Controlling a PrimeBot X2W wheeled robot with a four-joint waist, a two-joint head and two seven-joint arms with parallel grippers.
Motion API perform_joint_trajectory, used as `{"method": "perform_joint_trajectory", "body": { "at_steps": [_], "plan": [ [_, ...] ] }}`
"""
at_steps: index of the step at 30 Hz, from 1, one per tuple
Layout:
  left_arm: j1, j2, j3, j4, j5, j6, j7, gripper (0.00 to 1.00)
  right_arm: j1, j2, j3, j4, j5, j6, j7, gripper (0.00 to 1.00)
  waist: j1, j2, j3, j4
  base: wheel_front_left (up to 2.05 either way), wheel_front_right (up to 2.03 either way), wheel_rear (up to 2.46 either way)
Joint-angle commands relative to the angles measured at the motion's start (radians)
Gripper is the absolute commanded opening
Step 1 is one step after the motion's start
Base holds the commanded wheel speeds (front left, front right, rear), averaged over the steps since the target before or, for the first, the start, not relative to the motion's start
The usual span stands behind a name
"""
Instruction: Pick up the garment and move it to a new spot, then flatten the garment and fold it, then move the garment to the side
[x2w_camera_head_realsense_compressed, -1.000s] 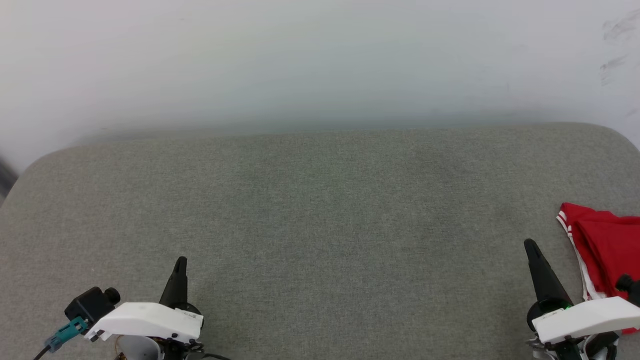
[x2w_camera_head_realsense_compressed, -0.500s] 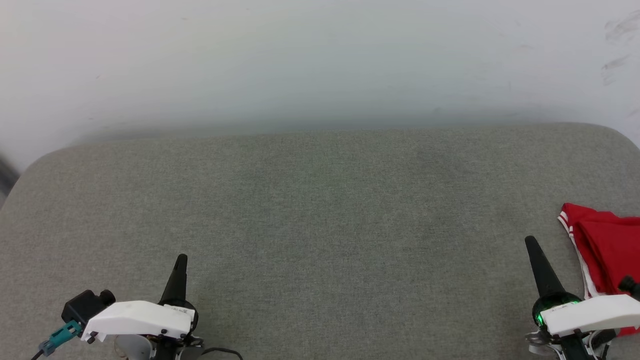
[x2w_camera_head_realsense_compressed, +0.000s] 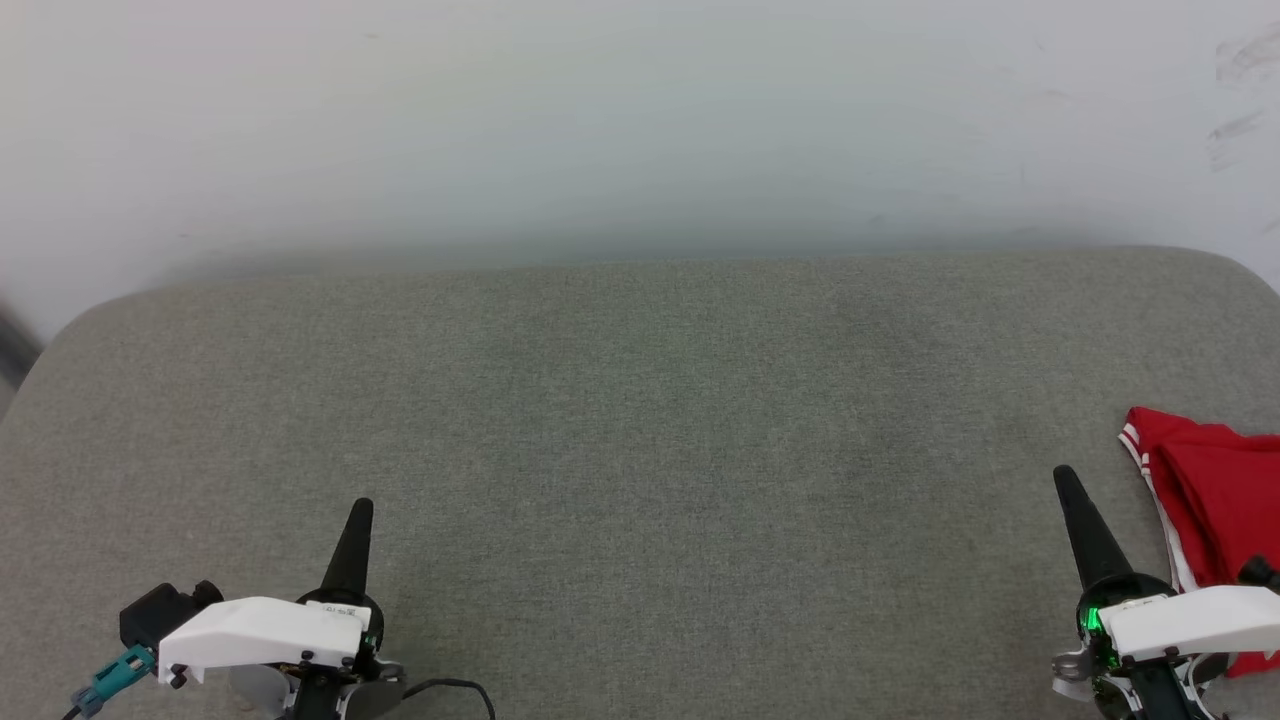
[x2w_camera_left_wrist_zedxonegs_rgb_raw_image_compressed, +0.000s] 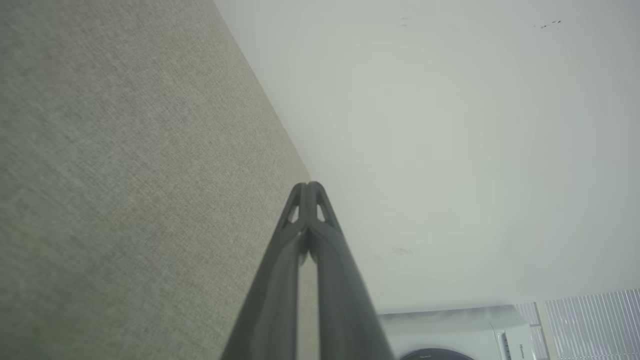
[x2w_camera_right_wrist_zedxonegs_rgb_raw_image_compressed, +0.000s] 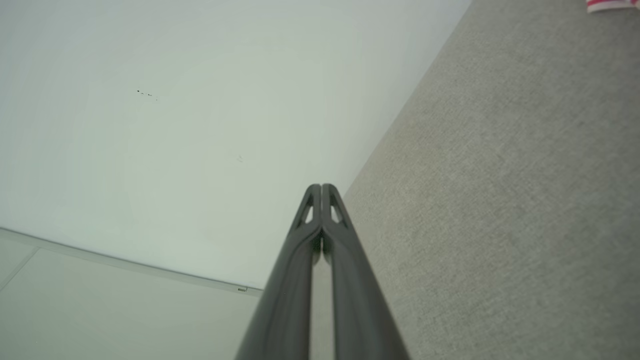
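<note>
Shirt (x2w_camera_head_realsense_compressed: 1215, 470): we log it folded at the cushion's (x2w_camera_head_realsense_compressed: 640, 420) right edge, just right of our right gripper (x2w_camera_head_realsense_compressed: 1064, 478), the nearer arm. Right gripper and left gripper (x2w_camera_head_realsense_compressed: 360, 508): fingers pressed together, empty.

2 grippers: 1 left gripper (x2w_camera_head_realsense_compressed: 361, 510) and 1 right gripper (x2w_camera_head_realsense_compressed: 1064, 478), each with 2 dark fingers laid tip to tip. 1 garment (x2w_camera_head_realsense_compressed: 1225, 480), red with striped trim, lies just right of the right gripper. 1 grey padded surface (x2w_camera_head_realsense_compressed: 640, 420) spreads under and ahead of both. 1 pale wall (x2w_camera_head_realsense_compressed: 640, 120) rises beyond the fingertips. 1 white appliance (x2w_camera_left_wrist_zedxonegs_rgb_raw_image_compressed: 450, 332) and 1 slatted blind (x2w_camera_left_wrist_zedxonegs_rgb_raw_image_compressed: 595, 320) show past the left gripper's fingers.
</note>
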Motion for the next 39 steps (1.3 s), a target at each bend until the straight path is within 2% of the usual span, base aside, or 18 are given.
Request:
{"method": "perform_joint_trajectory", "body": {
  "at_steps": [1, 39],
  "plan": [
    [-0.019, -0.001, 0.011, -0.008, -0.020, -0.008, 0.006, 0.00, -0.023, 0.002, -0.003, -0.001, 0.027, 0.000, 0.006, 0.00, -0.0001, 0.0000, 0.000, 0.000, 0.00, 0.00, 0.00],
    [-0.028, -0.041, 0.084, -0.004, -0.281, -0.063, 0.087, 0.00, -0.066, 0.017, -0.027, 0.069, 0.337, 0.000, 0.031, 0.00, -0.0001, 0.0000, 0.003, 0.010, 0.00, 0.00, 0.00]
  ]
}}
